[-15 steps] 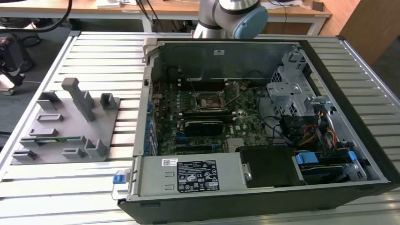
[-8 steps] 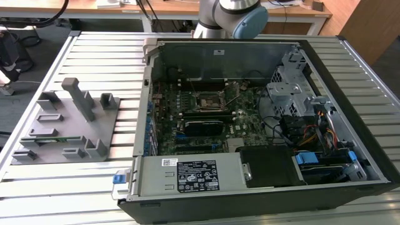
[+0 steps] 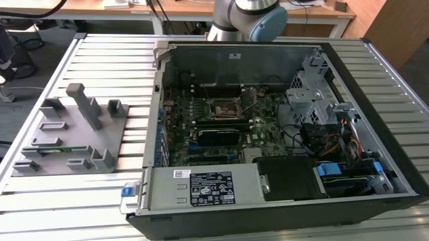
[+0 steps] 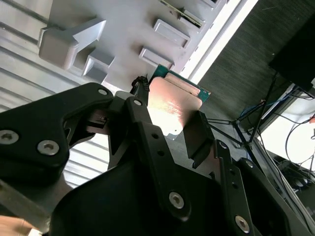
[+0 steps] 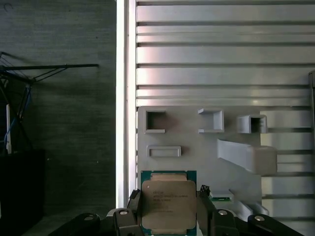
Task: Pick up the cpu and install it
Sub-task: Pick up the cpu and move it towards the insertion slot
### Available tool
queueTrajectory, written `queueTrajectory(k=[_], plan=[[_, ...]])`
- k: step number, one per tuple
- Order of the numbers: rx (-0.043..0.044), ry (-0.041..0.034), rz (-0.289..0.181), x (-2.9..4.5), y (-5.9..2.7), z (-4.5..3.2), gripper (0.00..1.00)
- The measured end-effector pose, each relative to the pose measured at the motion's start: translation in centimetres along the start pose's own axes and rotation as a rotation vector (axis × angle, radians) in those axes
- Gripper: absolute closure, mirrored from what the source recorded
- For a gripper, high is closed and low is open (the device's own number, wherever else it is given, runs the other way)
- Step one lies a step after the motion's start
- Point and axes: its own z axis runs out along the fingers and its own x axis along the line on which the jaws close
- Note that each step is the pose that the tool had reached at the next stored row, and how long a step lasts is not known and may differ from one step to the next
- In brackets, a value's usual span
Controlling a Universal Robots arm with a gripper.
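The cpu (image 5: 169, 204), a flat square chip with a shiny metal top and a green edge, sits between my black fingers (image 5: 133, 209) in the first wrist view. My gripper (image 5: 169, 219) is shut on it, one finger on each side. In the second wrist view the cpu (image 4: 174, 103) is held in the gripper (image 4: 170, 123) above the grey fixture plate (image 4: 74, 39). The black-framed socket (image 3: 224, 108) lies on the motherboard inside the open computer case (image 3: 282, 55) in the exterior view.
The grey fixture plate (image 3: 67, 135) with raised blocks lies on the slatted metal table (image 3: 107, 60) at the exterior view's left, with a green memory stick (image 3: 57, 149) on it. The arm's base (image 3: 244, 20) stands behind the case. The table edge (image 5: 125, 98) borders dark floor.
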Motion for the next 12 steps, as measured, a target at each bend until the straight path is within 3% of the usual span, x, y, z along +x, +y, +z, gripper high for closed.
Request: queueTrajectory(k=[12], plan=[[0.0,-0.0011,0.0,0.02,0.11,-2.17,0.47]])
